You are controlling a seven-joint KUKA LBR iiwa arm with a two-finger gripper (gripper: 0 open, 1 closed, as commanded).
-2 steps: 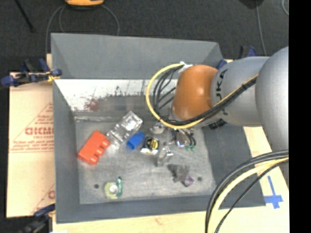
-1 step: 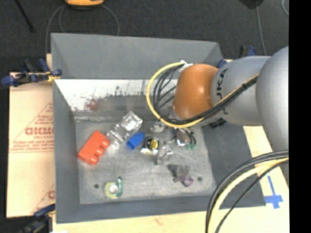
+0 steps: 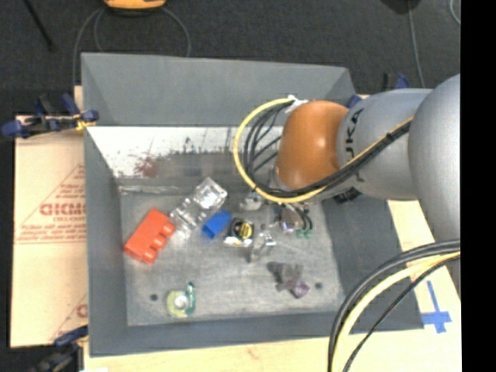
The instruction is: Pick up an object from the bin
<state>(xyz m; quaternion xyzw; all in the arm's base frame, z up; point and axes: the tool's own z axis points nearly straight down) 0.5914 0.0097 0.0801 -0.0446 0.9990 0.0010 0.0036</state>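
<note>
The gripper hangs low over the floor of the bin, a little toward 3 o'clock from the floor's centre, beneath the arm's orange wrist cover. You cannot tell whether it is spread or closed, because the cover and its cables hide most of it. Treat its state as unknown. Nothing is seen gripped.

Locate the nearest things from the gripper:
- At 9 o'clock, just beside it: a small yellow, black and white piece. This is the likeliest target, though contact cannot be confirmed.
- At 9 o'clock, beyond that piece: a small blue block.
- At 10 o'clock: a clear plastic piece, close against the blue block.
- At 5 o'clock, near: a dark grey-purple lump.
- At 9 o'clock, well apart: an orange ridged block.
- At 8 o'clock, well apart: a green-and-white ring.

Step in hand, as a judgement: the gripper is down at the floor for the grasp, and every thing lies on the floor, so no lift has been made.

The next move calls for centring on the small piece alone, keeping clear of the blue block. Close firmly, since the piece is small and may slip aside. Then lift straight up and check that it comes with the gripper.
</note>
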